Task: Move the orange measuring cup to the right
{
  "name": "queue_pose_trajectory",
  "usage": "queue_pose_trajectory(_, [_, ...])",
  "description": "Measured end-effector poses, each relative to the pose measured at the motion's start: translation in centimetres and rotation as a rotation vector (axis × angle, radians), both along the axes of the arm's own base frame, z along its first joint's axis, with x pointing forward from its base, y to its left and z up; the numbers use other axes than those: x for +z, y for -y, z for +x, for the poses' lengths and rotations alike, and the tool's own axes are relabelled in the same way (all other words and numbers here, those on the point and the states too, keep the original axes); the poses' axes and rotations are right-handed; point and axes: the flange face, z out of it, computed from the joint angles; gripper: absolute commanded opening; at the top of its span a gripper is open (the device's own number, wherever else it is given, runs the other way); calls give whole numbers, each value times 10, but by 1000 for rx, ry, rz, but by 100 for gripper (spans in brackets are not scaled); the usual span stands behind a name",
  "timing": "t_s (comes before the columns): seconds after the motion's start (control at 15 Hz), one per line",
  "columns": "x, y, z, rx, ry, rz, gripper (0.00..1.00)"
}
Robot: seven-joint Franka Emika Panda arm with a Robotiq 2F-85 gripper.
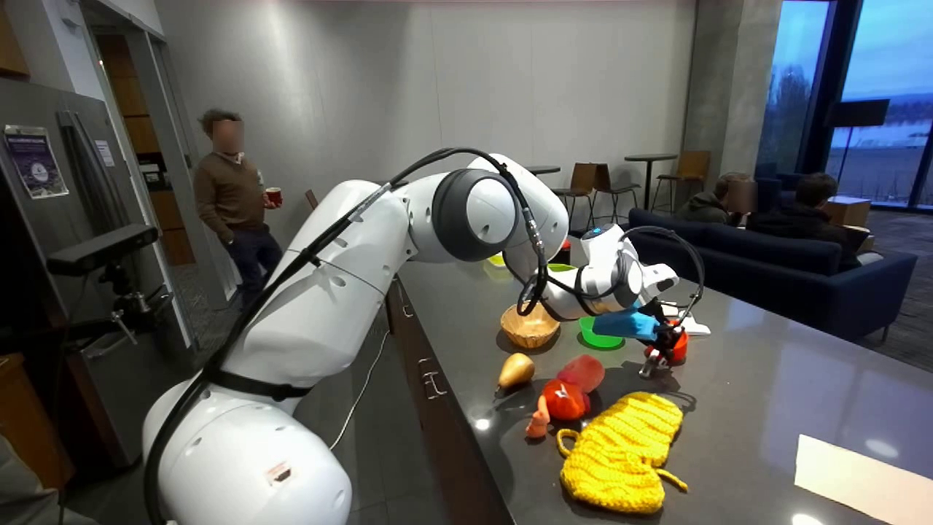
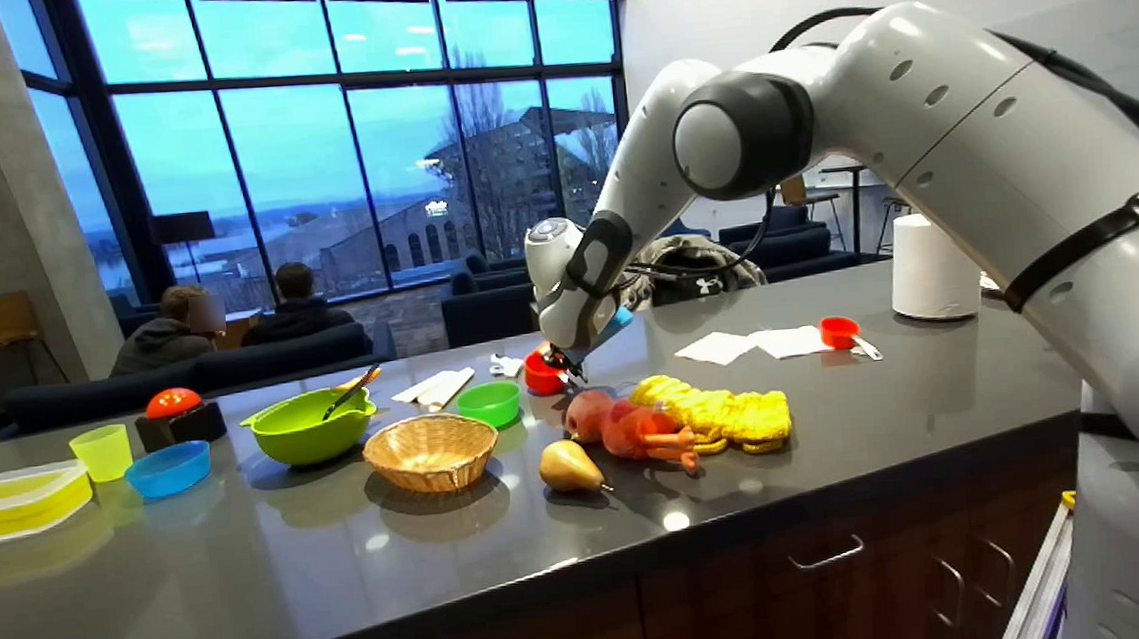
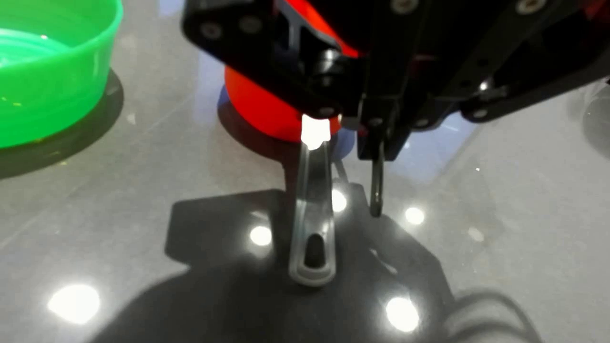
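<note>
The orange measuring cup [image 2: 541,376], red-orange, stands on the grey table. It also shows in an exterior view [image 1: 679,348] and in the wrist view [image 3: 262,107], partly hidden behind my gripper. A flat grey metal handle [image 3: 312,205] runs from it toward the camera. My gripper [image 3: 376,147] is low at the cup's side, its fingers shut on a thin metal strip [image 3: 377,190] seen edge-on. The strip looks like a measuring-cup handle; I cannot tell which cup it belongs to. A like red cup [image 2: 839,333] stands on white paper.
A green round cup [image 3: 57,90] stands close beside. A wicker basket [image 1: 530,328], a pear [image 1: 516,370], the pinkish-red lumpy thing [image 1: 565,399] and a yellow cloth [image 1: 623,456] lie nearby. White paper [image 2: 717,347] and a paper roll [image 2: 934,269] are across the table.
</note>
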Motion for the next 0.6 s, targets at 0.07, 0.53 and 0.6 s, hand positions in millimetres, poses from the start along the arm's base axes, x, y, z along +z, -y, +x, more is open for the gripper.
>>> queue_pose_trajectory(0.07, [1, -1, 1, 1, 2, 0, 1])
queue_pose_trajectory(0.53, [21, -19, 7, 27, 32, 0, 1])
queue_pose_trajectory(0.6, [28, -24, 8, 33, 39, 1, 1])
